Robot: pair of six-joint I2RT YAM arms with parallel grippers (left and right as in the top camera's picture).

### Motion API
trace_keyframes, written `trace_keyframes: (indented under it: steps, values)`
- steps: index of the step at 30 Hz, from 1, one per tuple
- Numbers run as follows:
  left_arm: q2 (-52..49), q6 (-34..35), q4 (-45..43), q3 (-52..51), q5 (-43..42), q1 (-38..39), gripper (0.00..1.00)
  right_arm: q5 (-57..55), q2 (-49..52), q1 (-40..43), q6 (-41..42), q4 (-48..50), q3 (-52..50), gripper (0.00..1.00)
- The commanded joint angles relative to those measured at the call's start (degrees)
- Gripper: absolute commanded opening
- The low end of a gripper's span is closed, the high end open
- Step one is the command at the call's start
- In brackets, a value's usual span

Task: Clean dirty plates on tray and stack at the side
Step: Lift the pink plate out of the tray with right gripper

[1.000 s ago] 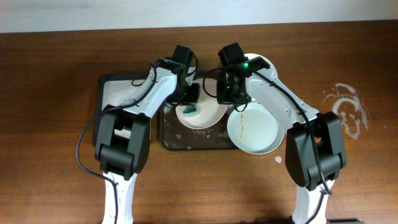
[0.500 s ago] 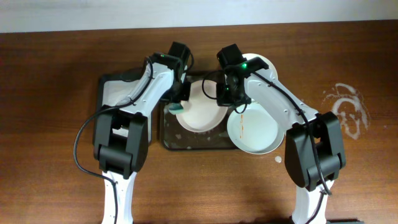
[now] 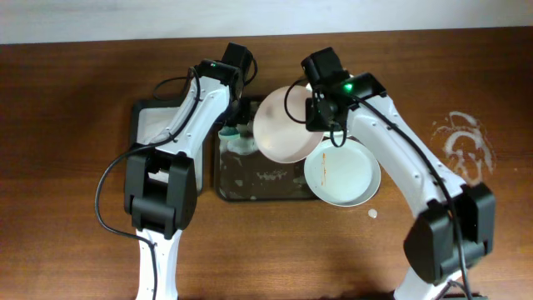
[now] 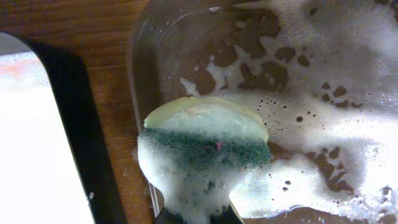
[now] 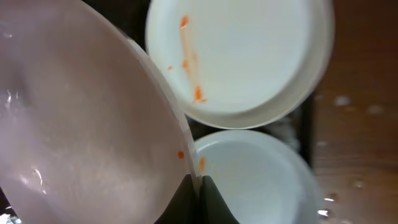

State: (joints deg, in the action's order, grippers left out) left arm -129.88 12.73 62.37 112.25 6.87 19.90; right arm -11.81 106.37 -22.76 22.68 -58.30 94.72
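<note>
My right gripper (image 3: 321, 117) (image 5: 199, 186) is shut on the rim of a white plate (image 3: 287, 125) (image 5: 81, 118) and holds it tilted above the foam-streaked tray (image 3: 258, 179) (image 4: 186, 37). A second plate (image 3: 341, 171) (image 5: 239, 56) with orange smears lies over the tray's right end. A third plate (image 5: 249, 180) shows in the right wrist view, below the held rim. My left gripper (image 3: 236, 133) (image 4: 196, 214) is shut on a foamy green and yellow sponge (image 3: 239, 143) (image 4: 205, 149) at the tray's left edge.
A narrower dark tray (image 3: 154, 125) (image 4: 74, 124) with a bright glare lies just left of the main tray. A white soap stain (image 3: 462, 142) marks the wooden table (image 3: 75, 167) at the right.
My right gripper has lifted the plate off the tray and tilted it up. My left gripper has drawn the sponge off that plate, leftward to the tray's left edge.
</note>
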Motion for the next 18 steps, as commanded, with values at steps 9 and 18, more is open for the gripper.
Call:
trace_keyframes:
  steps: [9, 18]
  values:
    - [-0.5, 1.22, 0.07, 1.05, -1.7, -0.22, 0.01, -38.82, -2.62, -14.21, 11.91, -6.14, 1.25, 0.04]
    - [-0.5, 1.2, -0.33, 1.05, -4.13, -0.2, 0.01, -58.6, -2.62, -22.36, 34.05, -19.43, 1.18, 0.04]
